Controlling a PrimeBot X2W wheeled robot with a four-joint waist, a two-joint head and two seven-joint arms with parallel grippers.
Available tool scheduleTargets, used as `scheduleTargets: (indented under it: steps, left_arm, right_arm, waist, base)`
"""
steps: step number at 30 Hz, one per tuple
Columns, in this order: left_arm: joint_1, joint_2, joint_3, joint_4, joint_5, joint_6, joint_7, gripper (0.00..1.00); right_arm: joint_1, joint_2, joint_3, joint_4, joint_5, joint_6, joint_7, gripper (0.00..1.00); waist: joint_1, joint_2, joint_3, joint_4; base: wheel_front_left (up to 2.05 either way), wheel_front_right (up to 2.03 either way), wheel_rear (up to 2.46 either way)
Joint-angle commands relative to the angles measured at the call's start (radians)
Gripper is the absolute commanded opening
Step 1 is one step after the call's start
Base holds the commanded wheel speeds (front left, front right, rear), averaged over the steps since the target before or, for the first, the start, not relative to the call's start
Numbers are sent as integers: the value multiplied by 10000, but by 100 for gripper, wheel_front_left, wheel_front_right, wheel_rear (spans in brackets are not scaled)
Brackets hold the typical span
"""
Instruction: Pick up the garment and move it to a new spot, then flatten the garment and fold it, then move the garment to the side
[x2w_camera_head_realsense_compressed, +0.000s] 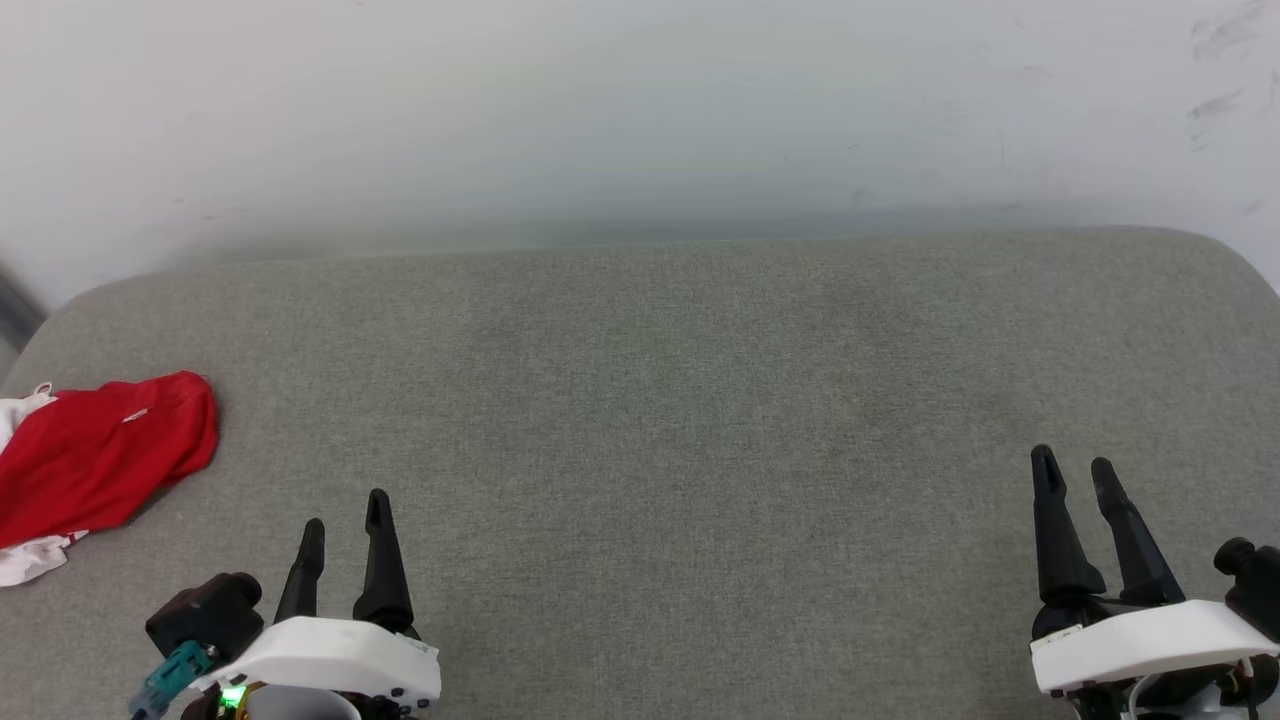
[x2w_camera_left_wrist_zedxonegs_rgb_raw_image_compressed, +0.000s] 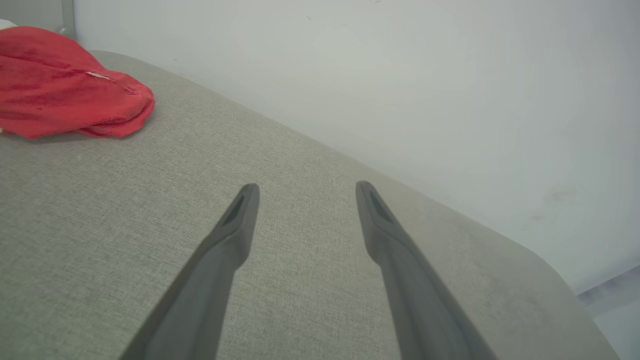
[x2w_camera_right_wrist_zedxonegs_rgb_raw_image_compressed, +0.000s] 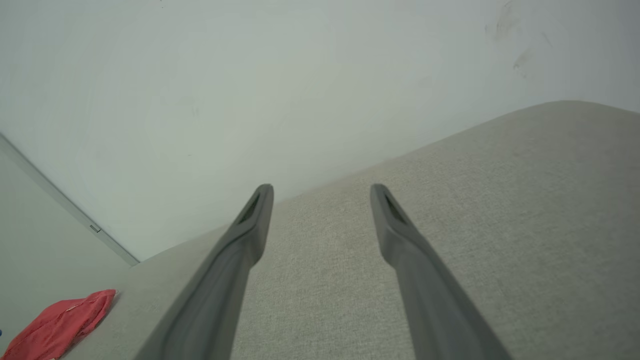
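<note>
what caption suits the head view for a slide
Open left gripper and right gripper over grey cushion; red garment bunched at its left edge.

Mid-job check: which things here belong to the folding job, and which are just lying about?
Job: garment, crumpled at far left; left gripper and right gripper, both open and empty.
Other: grey fabric surface; white wall.

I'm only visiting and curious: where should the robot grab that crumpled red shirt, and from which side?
On the shirt, probably its bulging red end, which faces the middle of the grey cushion. The left fingers, open and nearest, could come in from that side; the white parts lie further left, harder to reach.
</note>
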Motion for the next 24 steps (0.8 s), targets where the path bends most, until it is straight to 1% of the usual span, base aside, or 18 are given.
scheduleTargets:
  steps: [1,13,24]
  left_arm:
    - [-2,45,-50,-173,295,87,-102,100]
    - [196,138,-427,-389,1470,336,-428,100]
    - [372,148,-574,-363,2427,387,-688,100]
  right_arm:
    - [-1,-4,26,-159,-299,0,-103,100]
    - [153,-2,36,-338,-1431,0,-426,100]
    - [354,1,119,-399,-2507,0,-690,100]
  waist:
    - [0,0,-2,2]
    - [0,0,12,11]
    - [0,0,3,49]
  base:
    - [0,0,0]
    - [0,0,0]
    - [0,0,0]
